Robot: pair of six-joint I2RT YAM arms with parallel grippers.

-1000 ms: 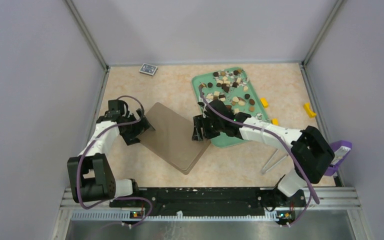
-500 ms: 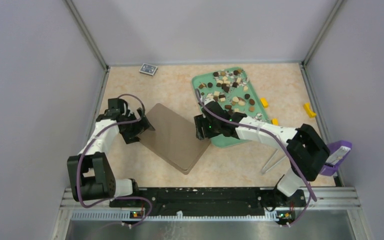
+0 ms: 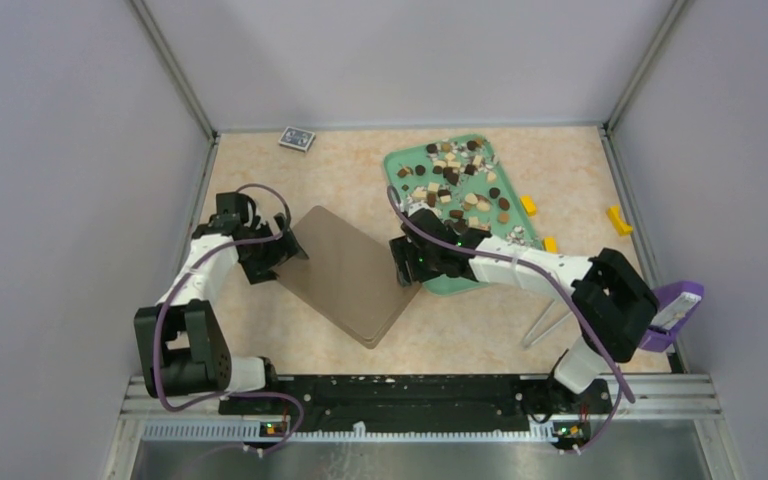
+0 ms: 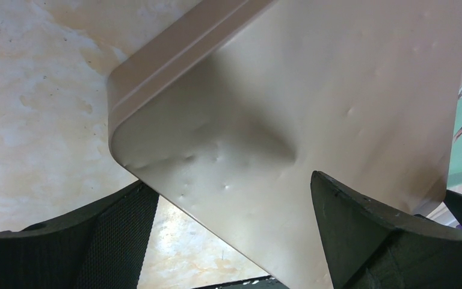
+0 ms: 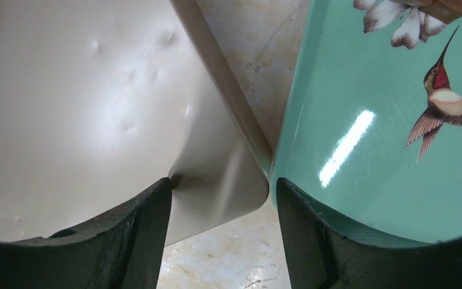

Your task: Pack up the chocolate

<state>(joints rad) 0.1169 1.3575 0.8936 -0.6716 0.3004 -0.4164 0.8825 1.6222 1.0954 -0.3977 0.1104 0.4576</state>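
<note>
The chocolate (image 3: 455,180), several dark brown, tan and cream pieces, lies scattered on a green tray (image 3: 390,160) at the back right. A flat tan box (image 3: 345,275) lies diagonally in the middle of the table. My left gripper (image 3: 278,255) is open at the box's left corner, and the left wrist view shows that corner (image 4: 313,90) just outside the jaws of the gripper (image 4: 234,186). My right gripper (image 3: 407,262) is open at the box's right corner (image 5: 66,108). In the right wrist view the gripper (image 5: 224,183) straddles that corner, with the tray's bird-patterned edge (image 5: 367,168) right beside it.
Small yellow blocks (image 3: 528,204) (image 3: 618,220) lie right of the tray. A dark patterned card (image 3: 297,138) lies at the back wall. A purple object (image 3: 675,305) and thin white sticks (image 3: 545,322) are at the right. Enclosure walls stand on three sides.
Both arms shifted slightly. My right gripper edged a little nearer onto the box's right corner. The box and tray have not moved.
</note>
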